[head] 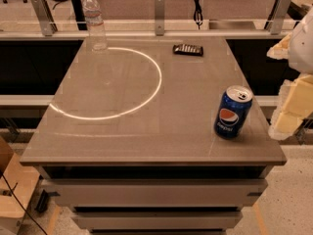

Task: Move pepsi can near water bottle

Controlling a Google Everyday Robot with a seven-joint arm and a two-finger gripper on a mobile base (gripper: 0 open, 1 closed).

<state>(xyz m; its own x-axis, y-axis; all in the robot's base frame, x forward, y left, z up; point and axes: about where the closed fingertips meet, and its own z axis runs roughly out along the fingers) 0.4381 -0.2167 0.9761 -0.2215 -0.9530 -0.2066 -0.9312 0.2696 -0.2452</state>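
The pepsi can point(233, 112), blue with a silver top and the round logo, stands upright near the table's front right corner. The water bottle point(94, 21), clear with a white cap, stands upright at the table's far left corner. My gripper point(287, 82) hangs at the right edge of the view, just past the table's right side and to the right of the can. Its pale yellow fingers point(293, 104) are spread apart and hold nothing. It does not touch the can.
A flat dark ridged packet point(188, 49) lies at the far middle-right of the grey table point(146, 131). A bright ring of light point(122, 82) shows on the tabletop. A rail with metal posts point(159, 13) runs behind the table.
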